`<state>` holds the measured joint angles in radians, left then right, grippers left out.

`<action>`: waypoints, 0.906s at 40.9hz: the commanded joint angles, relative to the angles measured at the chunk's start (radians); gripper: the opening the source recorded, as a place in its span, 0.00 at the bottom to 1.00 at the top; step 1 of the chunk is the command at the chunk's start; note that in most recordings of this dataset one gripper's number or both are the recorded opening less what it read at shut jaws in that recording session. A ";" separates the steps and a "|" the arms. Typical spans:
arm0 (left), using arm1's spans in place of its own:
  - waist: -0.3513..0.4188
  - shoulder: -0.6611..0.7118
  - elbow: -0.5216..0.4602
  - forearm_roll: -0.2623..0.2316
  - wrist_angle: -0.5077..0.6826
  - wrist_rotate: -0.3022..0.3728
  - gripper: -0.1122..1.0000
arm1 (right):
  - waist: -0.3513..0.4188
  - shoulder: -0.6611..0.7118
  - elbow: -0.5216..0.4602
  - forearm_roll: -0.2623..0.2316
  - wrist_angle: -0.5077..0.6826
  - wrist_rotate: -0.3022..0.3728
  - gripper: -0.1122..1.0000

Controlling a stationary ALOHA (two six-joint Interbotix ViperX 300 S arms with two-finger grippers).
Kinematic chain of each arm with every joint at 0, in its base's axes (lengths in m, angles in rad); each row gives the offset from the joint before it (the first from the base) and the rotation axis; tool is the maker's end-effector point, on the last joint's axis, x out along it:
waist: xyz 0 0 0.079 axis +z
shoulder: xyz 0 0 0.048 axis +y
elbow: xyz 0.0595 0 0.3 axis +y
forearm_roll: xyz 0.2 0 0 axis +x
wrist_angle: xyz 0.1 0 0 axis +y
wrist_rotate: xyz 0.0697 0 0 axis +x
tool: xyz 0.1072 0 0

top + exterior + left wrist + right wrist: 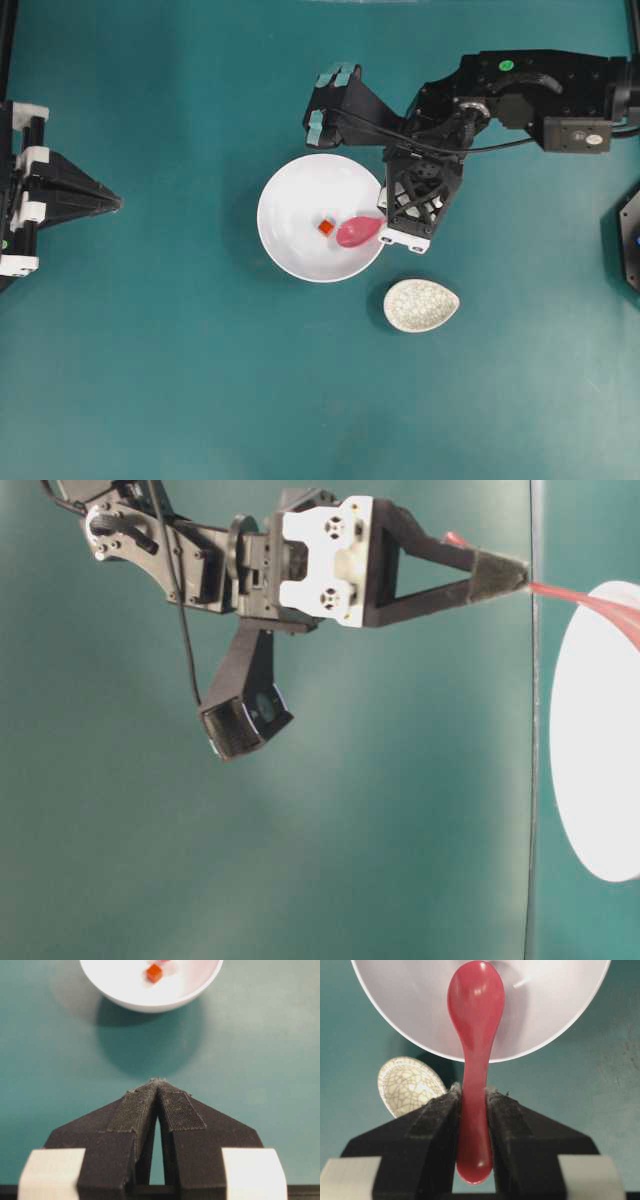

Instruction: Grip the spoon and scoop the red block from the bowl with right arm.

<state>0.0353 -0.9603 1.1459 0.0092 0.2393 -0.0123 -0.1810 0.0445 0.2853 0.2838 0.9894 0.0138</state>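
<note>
The white bowl [285,205] sits mid-table with the tiny red block [326,227] on its floor. The pink-red spoon [358,231] reaches in over the bowl's right rim, and its scoop lies just right of the block. My right gripper [386,222] is shut on the spoon's handle. The right wrist view shows the handle of the spoon [475,1000] clamped between the pads of the right gripper [472,1092], scoop over the bowl [545,1005]; the block is hidden there. My left gripper [158,1082] is shut and empty, well left of the bowl [150,1002] and the block [154,973].
A small speckled cream dish [421,305] lies on the teal table just below and right of the bowl, beside the right gripper; it shows again [407,1085] left of the jaws. The left gripper [115,202] is held above the table's left edge.
</note>
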 commanded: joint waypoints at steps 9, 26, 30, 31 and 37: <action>0.003 0.003 -0.029 0.003 -0.008 -0.002 0.10 | 0.002 0.015 -0.040 -0.002 -0.020 -0.006 0.31; 0.003 0.003 -0.029 0.003 -0.011 -0.002 0.10 | 0.000 0.078 -0.101 -0.023 -0.089 -0.006 0.31; 0.003 0.002 -0.029 0.005 -0.011 -0.002 0.10 | 0.000 0.084 -0.107 -0.029 -0.103 -0.006 0.31; 0.003 0.003 -0.029 0.005 -0.011 -0.002 0.10 | -0.002 0.086 -0.110 -0.031 -0.106 -0.005 0.31; 0.003 0.003 -0.029 0.003 -0.011 -0.002 0.10 | -0.006 0.086 -0.112 -0.031 -0.146 0.005 0.31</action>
<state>0.0353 -0.9618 1.1459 0.0107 0.2378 -0.0123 -0.1810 0.1442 0.1994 0.2546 0.8682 0.0138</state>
